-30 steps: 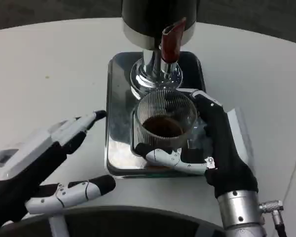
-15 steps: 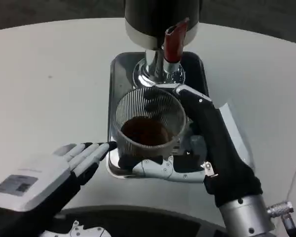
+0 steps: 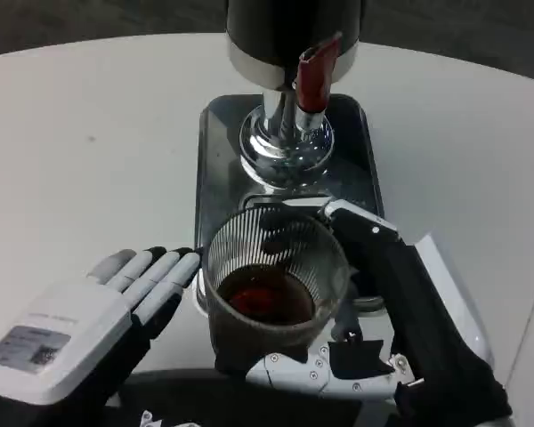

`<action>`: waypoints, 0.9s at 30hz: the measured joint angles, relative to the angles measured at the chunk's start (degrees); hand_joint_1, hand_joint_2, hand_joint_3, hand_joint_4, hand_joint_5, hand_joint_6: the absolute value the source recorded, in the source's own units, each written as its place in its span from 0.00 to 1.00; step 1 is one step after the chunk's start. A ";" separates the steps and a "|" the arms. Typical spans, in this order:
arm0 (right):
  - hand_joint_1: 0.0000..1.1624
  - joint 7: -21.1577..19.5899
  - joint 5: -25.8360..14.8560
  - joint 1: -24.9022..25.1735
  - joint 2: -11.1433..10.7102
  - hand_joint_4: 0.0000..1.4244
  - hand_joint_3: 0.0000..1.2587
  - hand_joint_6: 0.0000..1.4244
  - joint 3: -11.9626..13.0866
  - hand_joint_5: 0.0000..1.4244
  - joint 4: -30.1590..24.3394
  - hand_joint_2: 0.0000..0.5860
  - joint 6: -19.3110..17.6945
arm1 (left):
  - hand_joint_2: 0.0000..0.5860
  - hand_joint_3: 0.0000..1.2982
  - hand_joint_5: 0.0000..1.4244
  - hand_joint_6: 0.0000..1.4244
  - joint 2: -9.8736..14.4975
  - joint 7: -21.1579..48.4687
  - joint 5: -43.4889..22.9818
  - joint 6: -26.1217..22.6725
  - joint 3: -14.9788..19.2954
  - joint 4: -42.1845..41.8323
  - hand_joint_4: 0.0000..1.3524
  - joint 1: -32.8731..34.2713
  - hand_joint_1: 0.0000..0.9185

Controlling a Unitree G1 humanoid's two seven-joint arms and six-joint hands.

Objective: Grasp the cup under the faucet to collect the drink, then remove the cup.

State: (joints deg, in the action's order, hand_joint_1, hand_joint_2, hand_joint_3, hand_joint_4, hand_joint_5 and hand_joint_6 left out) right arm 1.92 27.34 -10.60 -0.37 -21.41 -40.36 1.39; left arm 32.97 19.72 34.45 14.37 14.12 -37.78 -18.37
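Right hand: fingers wrapped around a ribbed clear cup, one white finger curled under its near side and the dark palm against its right wall; the cup holds dark drink and is held in the air over the near edge of the metal tray, well clear of the red faucet on the dispenser at the far end. Left hand: near left of the cup, empty, fingers straight and close together, tips just beside the cup's left wall; contact cannot be judged.

Ribbed clear glass cup — glossy metal tray, matt white table
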 measured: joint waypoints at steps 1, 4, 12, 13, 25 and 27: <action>0.95 0.11 -0.01 -0.94 -0.19 0.66 0.59 0.99 -0.01 0.71 -0.86 0.12 0.07 | 0.01 0.00 0.00 0.00 -0.15 0.00 0.05 -0.01 -0.25 -0.17 0.00 0.14 0.00; 0.94 0.34 -0.04 -2.87 -0.39 0.67 0.59 0.99 0.15 0.71 -2.33 0.13 0.67 | 0.00 0.00 0.00 0.00 -0.18 0.06 0.19 -0.11 -1.07 -0.36 0.00 0.99 0.00; 0.94 1.31 -0.26 -4.98 -0.51 0.67 0.59 0.99 1.46 0.72 -6.10 0.14 1.83 | 0.00 0.00 0.00 0.00 -0.21 0.07 2.00 -0.20 -2.13 -0.52 0.00 3.52 0.00; 0.94 1.38 -0.30 -5.42 -0.51 0.67 0.59 0.99 1.64 0.72 -6.62 0.14 2.00 | 0.00 0.00 0.00 0.00 -0.27 0.07 2.12 -0.28 -2.23 -0.52 0.00 3.68 0.00; 0.94 1.66 -0.52 -5.73 0.03 0.67 0.60 0.99 2.03 0.72 -7.44 0.14 2.87 | 0.00 0.00 0.00 0.00 -1.42 0.07 4.36 -2.81 -4.66 -0.52 0.00 5.88 0.00; 0.94 1.66 -0.52 -5.72 0.07 0.67 0.60 0.99 2.00 0.72 -7.51 0.14 2.87 | 0.00 0.00 0.00 0.00 -1.43 0.07 4.36 -3.20 -4.97 -0.52 0.00 5.89 0.00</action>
State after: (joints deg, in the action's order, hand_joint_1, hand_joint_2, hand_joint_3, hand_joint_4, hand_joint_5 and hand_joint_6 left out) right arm 3.59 26.82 -16.31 -0.30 -19.41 -47.87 4.27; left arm 31.54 19.79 38.80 11.18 9.16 -38.30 -12.48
